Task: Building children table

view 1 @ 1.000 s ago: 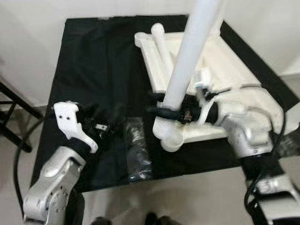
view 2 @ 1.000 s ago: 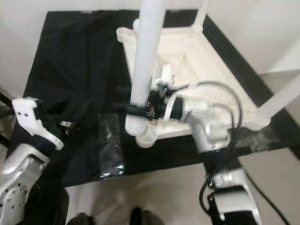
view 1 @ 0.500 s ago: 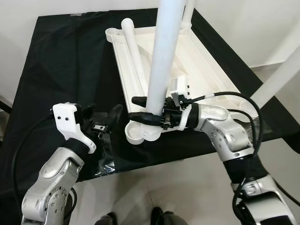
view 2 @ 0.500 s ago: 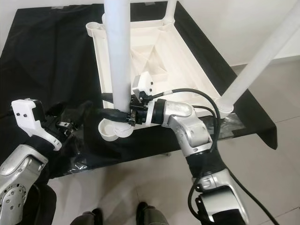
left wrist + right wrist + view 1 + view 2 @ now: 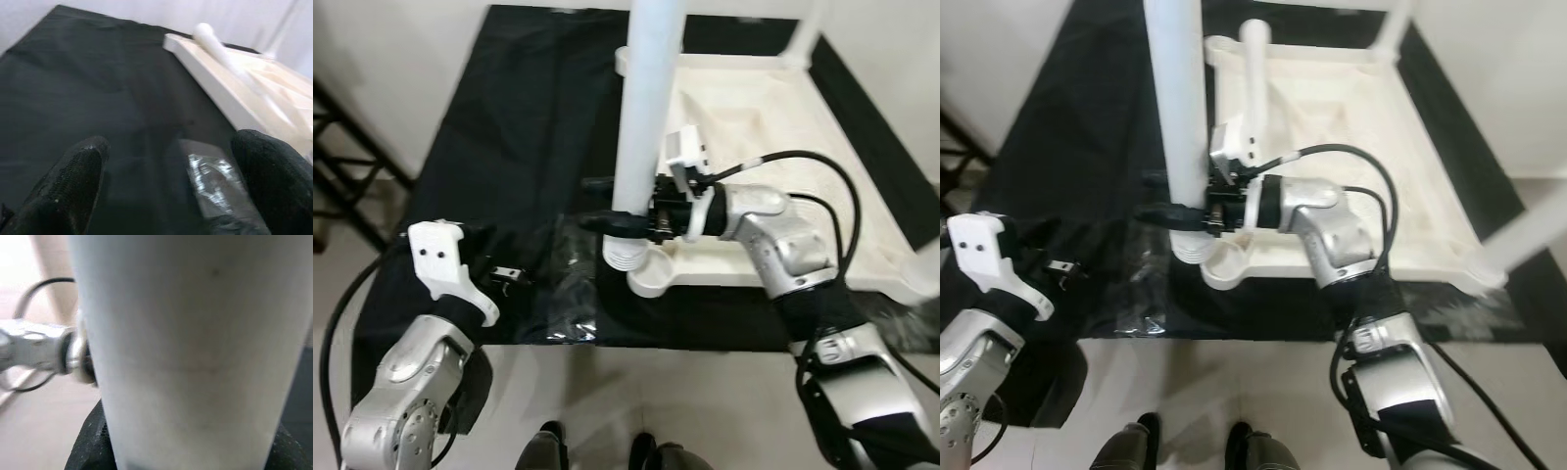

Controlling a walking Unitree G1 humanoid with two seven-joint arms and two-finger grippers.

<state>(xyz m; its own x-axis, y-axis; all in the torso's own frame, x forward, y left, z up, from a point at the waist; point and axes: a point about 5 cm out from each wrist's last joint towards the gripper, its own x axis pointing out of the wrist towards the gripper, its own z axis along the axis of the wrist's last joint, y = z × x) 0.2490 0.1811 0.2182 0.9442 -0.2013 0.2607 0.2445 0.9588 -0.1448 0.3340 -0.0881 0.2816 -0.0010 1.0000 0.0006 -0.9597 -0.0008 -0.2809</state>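
Note:
The white children's table top point(image 5: 759, 127) lies upside down on a black cloth. My right gripper point(image 5: 615, 221) is shut on a thick white leg point(image 5: 646, 117), held upright. The leg's ribbed lower end hangs just beside the round corner socket point(image 5: 652, 280) at the top's near-left corner. The same leg's surface point(image 5: 195, 347) is pressed close in the right wrist view. A loose leg point(image 5: 1253, 69) lies inside the top. My left gripper point(image 5: 171, 186) is open down at the cloth next to a clear plastic bag point(image 5: 215, 181).
Two other legs stand in the far-right corner point(image 5: 1393, 24) and the near-right corner point(image 5: 1528, 230). A black metal rack point(image 5: 352, 166) stands left of the cloth-covered surface. The cloth's near edge point(image 5: 607, 345) drops to a pale floor where dark shoes point(image 5: 597, 455) show.
The camera has swung, shifting the whole scene. The held leg stands more upright than a second ago and stays at the near-left socket. My left gripper remains open.

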